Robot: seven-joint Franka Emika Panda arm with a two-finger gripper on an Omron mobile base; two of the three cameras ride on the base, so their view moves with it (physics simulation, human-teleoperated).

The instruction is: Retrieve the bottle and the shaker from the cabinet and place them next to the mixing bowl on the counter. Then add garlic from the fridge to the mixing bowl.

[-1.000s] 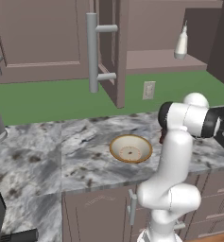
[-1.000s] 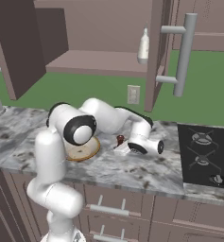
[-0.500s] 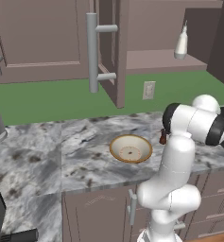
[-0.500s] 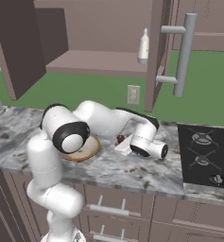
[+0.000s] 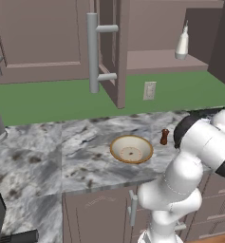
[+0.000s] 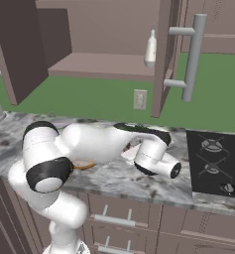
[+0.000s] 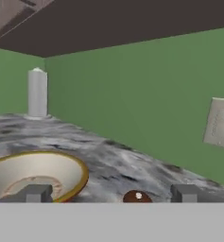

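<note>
Marble counter (image 5: 85,152) below a green wall, with brown shaker (image 5: 164,136) upright just right of the mixing bowl (image 5: 131,148). White bottle (image 5: 182,43) upright on the open cabinet shelf (image 5: 161,60) above. Gripper (image 7: 111,193) low over the counter, jaws spread wide, shaker top between the fingertips, nothing held.

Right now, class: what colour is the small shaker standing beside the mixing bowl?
Dark reddish-brown shaker, clearest in the left base view.
</note>
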